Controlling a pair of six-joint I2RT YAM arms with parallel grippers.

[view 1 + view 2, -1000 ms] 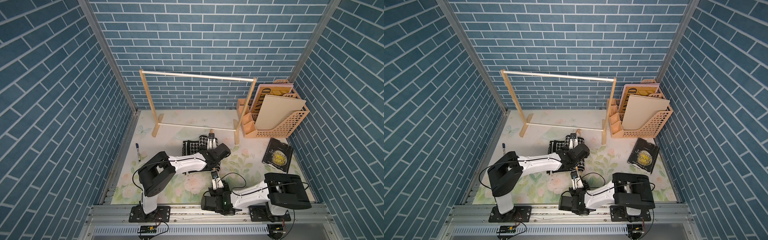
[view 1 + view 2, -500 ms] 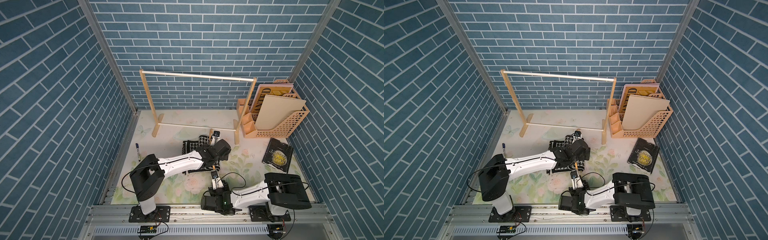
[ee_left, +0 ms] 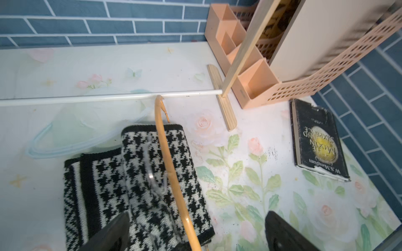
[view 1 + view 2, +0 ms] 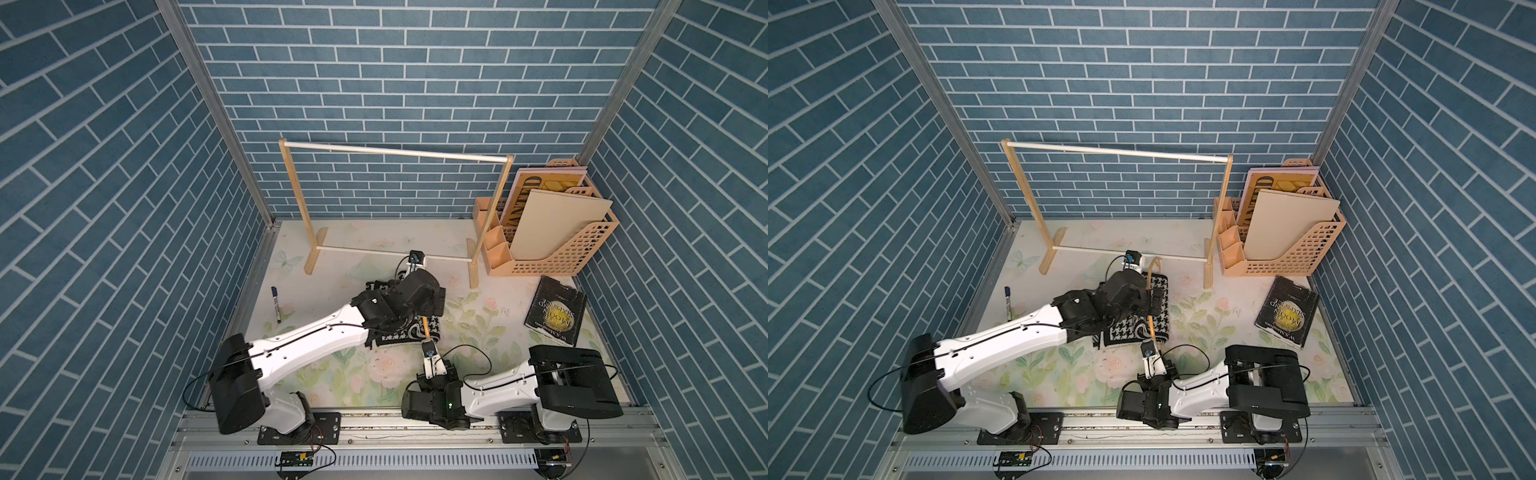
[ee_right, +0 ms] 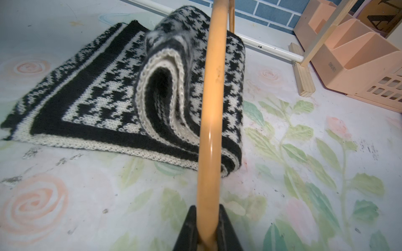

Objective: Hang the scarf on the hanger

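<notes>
Hanger [image 5: 210, 108]: clamped in right gripper [image 5: 207, 214], reaching toward 12 o'clock across scarf [image 5: 104, 93].
Scarf: folded on floral mat [image 5: 304, 173], one fold bulging up at hanger's 9 o'clock.
Left gripper [image 3: 198, 214]: spread wide above scarf and hanger, holding nothing.
Rack [image 4: 395, 151]: 12 o'clock, behind scarf.

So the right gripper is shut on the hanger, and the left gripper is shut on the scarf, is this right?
Not fully: the left gripper is open, not shut on the scarf; the left wrist view shows its fingers wide apart. The right gripper is shut on the hanger.
</notes>
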